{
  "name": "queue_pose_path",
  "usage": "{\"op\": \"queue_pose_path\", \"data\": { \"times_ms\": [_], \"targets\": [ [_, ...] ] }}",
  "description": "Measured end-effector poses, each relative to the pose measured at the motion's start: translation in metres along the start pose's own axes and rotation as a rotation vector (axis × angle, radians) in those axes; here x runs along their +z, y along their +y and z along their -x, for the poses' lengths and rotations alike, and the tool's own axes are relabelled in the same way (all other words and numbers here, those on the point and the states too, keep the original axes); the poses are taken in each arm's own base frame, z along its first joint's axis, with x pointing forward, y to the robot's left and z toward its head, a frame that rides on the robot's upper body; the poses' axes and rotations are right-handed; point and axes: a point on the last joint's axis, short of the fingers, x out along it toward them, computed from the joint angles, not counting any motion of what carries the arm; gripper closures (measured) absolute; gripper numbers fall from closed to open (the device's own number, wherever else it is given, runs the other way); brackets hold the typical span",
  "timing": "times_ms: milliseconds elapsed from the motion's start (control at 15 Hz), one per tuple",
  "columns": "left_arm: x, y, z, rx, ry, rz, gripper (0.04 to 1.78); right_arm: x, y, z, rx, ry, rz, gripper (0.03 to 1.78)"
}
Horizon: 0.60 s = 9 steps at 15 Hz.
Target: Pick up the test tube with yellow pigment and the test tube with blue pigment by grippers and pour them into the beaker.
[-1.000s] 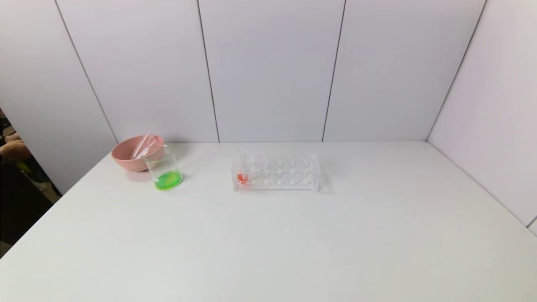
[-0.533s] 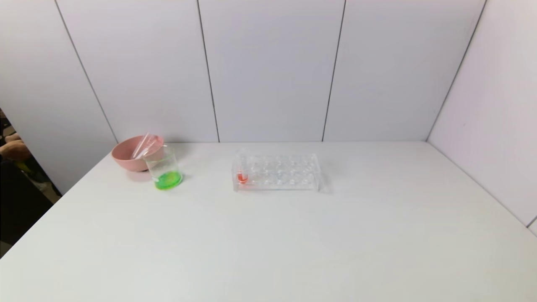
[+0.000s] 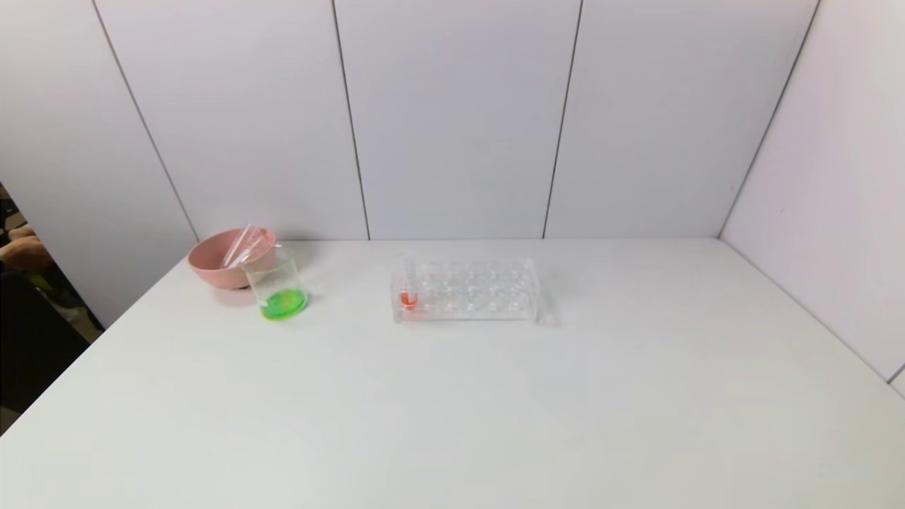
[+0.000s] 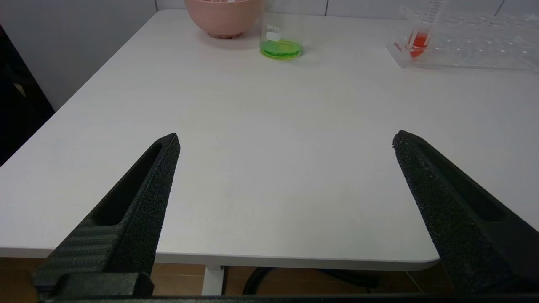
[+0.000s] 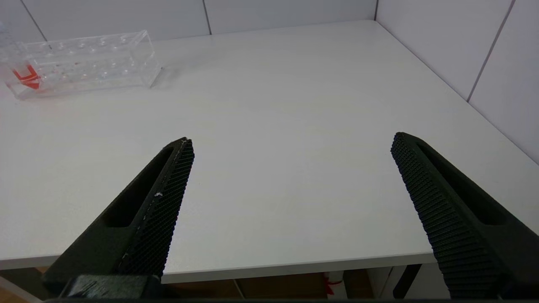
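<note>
Holding our left gripper [image 4: 286, 141] and right gripper [image 5: 290, 143] spread wide and empty at the lower frame, we see the beaker [image 3: 277, 286] holding green liquid, upper left.

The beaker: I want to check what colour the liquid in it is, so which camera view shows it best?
The left wrist view: the beaker stands unobstructed beside the pink bowl, with its printed marking and green liquid plain. The head view shows it farther off, against the bowl. The right wrist view does not show it.

Bright, even overhead light; soft faint shadows; slightly hazy focus
</note>
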Motion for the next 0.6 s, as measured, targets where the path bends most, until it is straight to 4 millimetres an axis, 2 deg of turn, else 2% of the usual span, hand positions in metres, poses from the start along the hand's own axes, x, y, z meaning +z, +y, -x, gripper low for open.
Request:
{"op": "queue_pose_path", "data": {
  "times_ms": [600],
  "targets": [
    [0.0,0.0,0.0,0.0,0.0,0.0,0.06,0.0,0.0,0.0,0.0,0.0,-0.001,0.1]
  ]
}}
